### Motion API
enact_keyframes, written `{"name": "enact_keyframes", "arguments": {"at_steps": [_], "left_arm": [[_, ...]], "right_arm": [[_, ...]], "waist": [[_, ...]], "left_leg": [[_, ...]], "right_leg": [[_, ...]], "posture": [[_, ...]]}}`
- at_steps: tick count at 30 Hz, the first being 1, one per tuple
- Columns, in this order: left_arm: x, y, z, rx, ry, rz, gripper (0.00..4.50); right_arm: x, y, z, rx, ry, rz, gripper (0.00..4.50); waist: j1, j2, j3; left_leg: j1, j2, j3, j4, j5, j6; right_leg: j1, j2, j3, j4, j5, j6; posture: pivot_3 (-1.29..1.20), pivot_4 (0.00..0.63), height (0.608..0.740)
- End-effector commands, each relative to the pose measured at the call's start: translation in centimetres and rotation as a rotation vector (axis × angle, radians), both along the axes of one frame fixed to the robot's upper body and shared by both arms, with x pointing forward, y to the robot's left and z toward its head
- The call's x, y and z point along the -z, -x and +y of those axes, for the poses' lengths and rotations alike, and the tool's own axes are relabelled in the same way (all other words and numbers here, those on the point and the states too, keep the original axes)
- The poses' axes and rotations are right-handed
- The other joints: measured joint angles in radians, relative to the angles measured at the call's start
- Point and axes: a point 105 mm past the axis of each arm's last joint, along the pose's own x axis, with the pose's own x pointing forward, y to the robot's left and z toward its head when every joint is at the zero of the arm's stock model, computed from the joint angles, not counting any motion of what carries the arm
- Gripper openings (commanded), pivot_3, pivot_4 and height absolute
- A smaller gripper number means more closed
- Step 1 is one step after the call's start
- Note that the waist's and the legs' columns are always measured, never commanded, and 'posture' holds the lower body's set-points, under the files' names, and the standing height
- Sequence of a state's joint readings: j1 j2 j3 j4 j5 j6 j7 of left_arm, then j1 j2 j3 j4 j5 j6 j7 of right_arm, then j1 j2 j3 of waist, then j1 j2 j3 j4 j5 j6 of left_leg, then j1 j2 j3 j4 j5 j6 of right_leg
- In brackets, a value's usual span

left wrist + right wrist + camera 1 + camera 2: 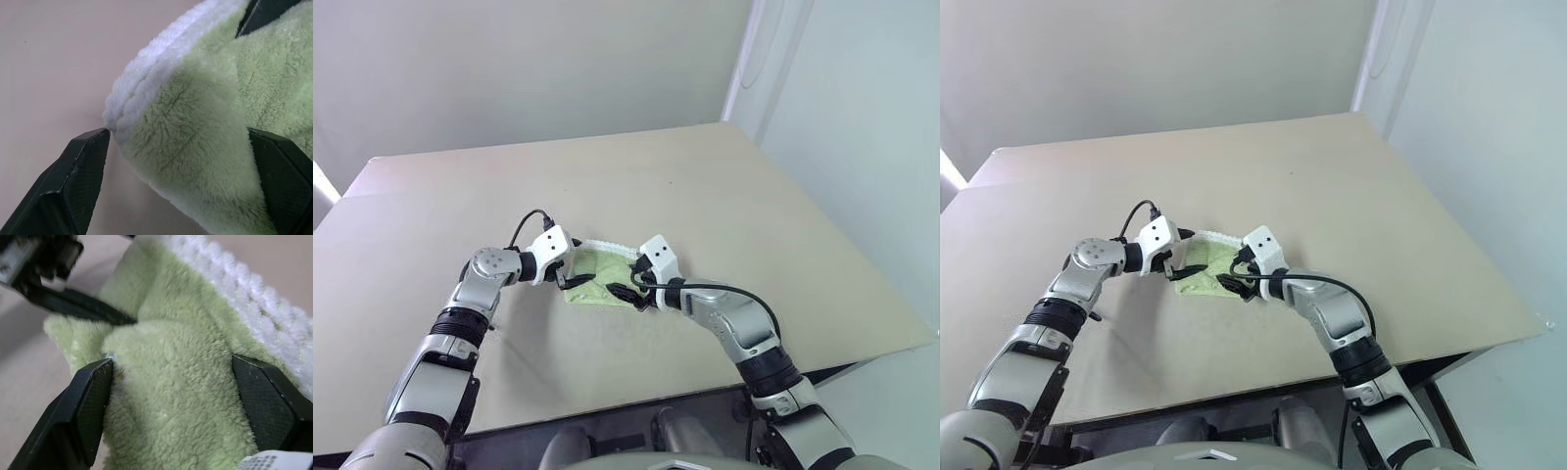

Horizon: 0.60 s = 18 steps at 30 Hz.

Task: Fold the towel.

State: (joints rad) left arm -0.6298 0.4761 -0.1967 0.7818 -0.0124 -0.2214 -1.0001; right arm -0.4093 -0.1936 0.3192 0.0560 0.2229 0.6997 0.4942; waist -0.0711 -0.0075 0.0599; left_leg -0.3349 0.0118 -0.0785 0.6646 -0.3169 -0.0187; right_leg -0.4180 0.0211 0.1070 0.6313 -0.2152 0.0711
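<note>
Straddling the bunched towel (pixel 597 269), both open hands, left hand (pixel 570 279) and right hand (pixel 628 293), apparently risk pinching several layers together.

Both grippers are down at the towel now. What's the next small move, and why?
Probably close both grippers. The left gripper and the right gripper each stand open with a raised fold of the green towel between the fingers, on the table. Neither has pinched it yet, so lifting now would likely leave it behind.

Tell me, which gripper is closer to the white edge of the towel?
Left. The left gripper sits by the towel corner with its white edge; the right gripper straddles green cloth nearer the robot.
</note>
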Motion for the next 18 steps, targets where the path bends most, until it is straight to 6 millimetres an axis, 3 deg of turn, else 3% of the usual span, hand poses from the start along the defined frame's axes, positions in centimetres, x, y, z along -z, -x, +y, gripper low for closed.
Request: {"name": "enact_keyframes", "arguments": {"at_steps": [1,5,11,15,18], "left_arm": [[0.0,0.7,-0.1,0.040,0.024,0.054,4.45],[-1.7,0.8,-0.6,0.036,0.128,0.098,4.45],[-5.6,-0.1,-0.4,-0.020,0.260,0.095,4.45],[-6.6,-0.2,0.9,-0.046,0.233,0.064,4.45],[-7.1,-0.1,2.4,-0.081,0.213,0.046,4.45]], "right_arm": [[2.5,0.4,-1.1,-0.013,0.148,0.030,3.99],[1.4,0.6,-0.9,-0.047,0.110,-0.013,3.99],[-4.7,-0.5,0.0,-0.060,-0.164,-0.120,3.99],[-8.7,0.1,0.1,-0.125,-0.343,-0.159,3.99],[-9.9,1.1,-0.2,-0.190,-0.361,-0.183,3.99]], "waist": [[-0.001,0.000,-0.001],[-0.001,0.000,-0.001],[-0.003,-0.001,0.001],[-0.012,0.000,0.001],[-0.023,0.000,0.002]], "left_leg": [[0.001,0.000,0.000,0.000,0.000,0.000],[0.012,0.000,0.000,-0.003,0.000,0.000],[0.011,0.000,-0.001,-0.003,0.000,0.000],[0.011,0.000,-0.001,-0.003,0.000,0.000],[0.011,0.000,-0.001,-0.004,0.000,0.000]], "right_leg": [[0.002,0.000,0.000,0.000,0.000,0.000],[0.010,0.000,0.000,-0.003,-0.001,0.000],[0.009,0.000,0.000,-0.002,-0.001,0.000],[0.009,0.000,0.000,-0.002,-0.001,0.000],[0.008,0.001,0.000,-0.002,-0.001,0.000]], "posture": [[0.00,0.000,0.740],[0.00,0.000,0.740],[0.00,0.000,0.740],[0.00,0.000,0.740],[0.00,0.000,0.740]]}}
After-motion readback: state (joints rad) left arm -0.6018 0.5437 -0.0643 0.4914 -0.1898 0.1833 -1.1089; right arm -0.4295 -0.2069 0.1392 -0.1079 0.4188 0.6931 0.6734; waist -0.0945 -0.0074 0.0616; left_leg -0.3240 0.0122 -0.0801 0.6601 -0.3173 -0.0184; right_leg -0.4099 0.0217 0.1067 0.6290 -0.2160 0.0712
